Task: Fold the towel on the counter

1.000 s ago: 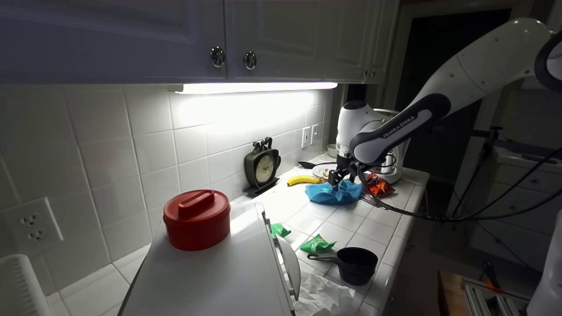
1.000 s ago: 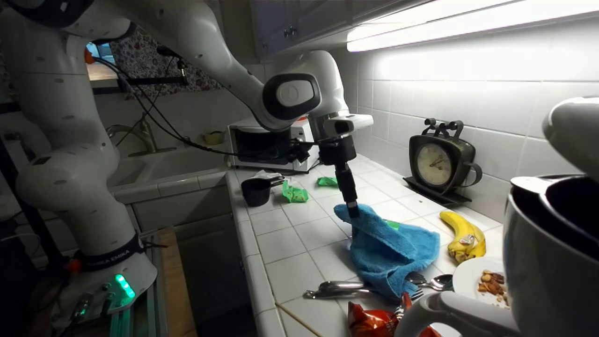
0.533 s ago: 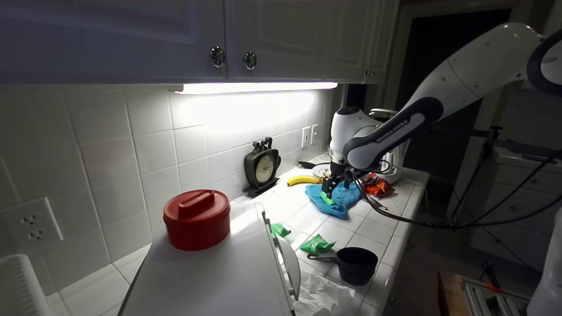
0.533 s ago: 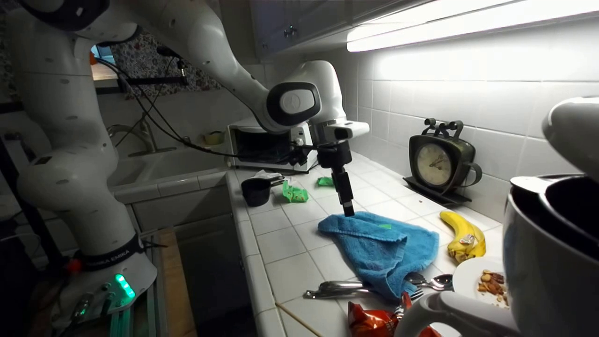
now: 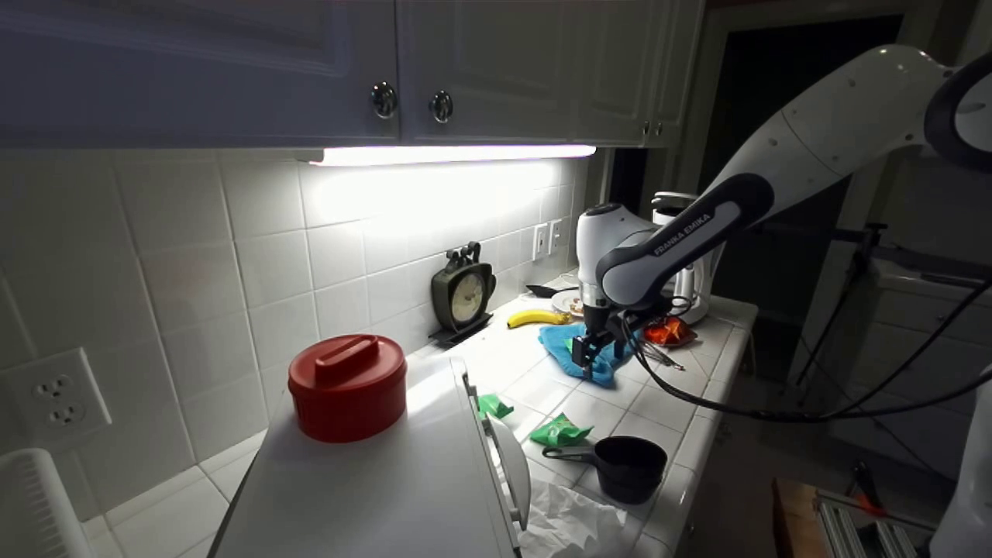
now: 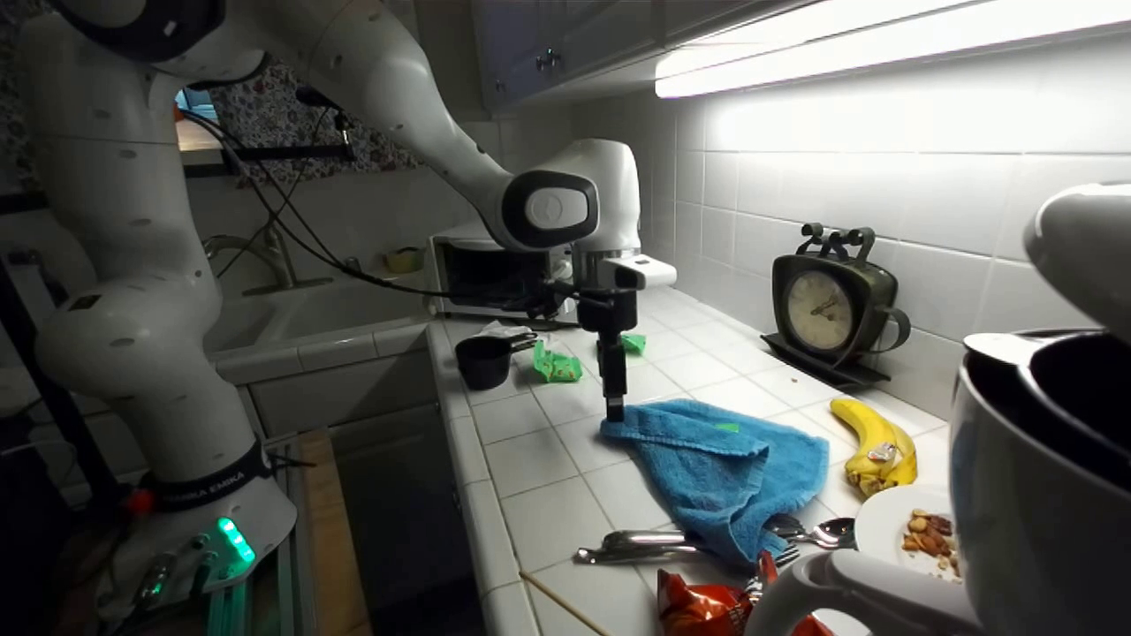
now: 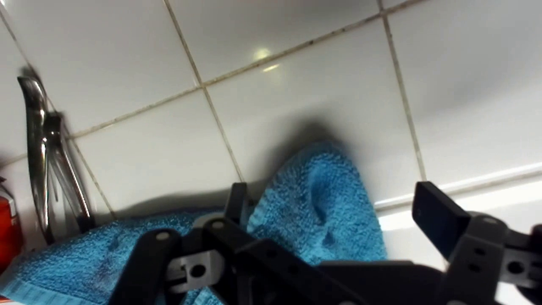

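Long white-tiled table [image 6: 530, 464], blue towel [image 6: 680, 452] lying rumpled, yellow banana [image 6: 864, 430] near it, black cup [image 6: 482, 364], green packets [image 6: 557, 366], metal cutlery [image 7: 37, 140]

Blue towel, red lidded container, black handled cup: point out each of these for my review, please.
Blue towel [image 6: 717, 464]: in an exterior view, on the cloth near its middle.
Red lidded container [image 5: 349, 407]: in an exterior view, on its side wall.
Black handled cup [image 5: 629, 479]: in an exterior view, on its outer wall.

White arm [image 5: 806, 136] bent over, gripper [image 7: 332, 198] pointing down, spread wide
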Action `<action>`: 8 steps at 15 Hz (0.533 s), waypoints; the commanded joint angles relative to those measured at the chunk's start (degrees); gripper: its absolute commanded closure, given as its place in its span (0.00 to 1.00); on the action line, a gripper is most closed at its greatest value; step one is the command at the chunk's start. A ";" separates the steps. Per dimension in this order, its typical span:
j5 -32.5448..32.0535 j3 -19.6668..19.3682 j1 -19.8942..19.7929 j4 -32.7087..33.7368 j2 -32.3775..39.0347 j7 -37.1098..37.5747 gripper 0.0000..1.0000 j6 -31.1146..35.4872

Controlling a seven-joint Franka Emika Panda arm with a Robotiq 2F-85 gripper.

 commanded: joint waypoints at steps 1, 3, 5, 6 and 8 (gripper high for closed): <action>0.90 -0.29 0.21 -0.80 -0.10 0.05 0.19 -1.37; 0.17 -0.45 0.36 -0.62 0.62 0.93 0.32 -0.33; 0.02 -0.40 0.49 -0.54 1.46 1.06 0.48 0.55; -0.45 -0.49 0.62 -0.50 1.84 1.43 0.56 0.88; -1.49 -0.75 0.89 -0.62 2.20 2.29 0.70 2.11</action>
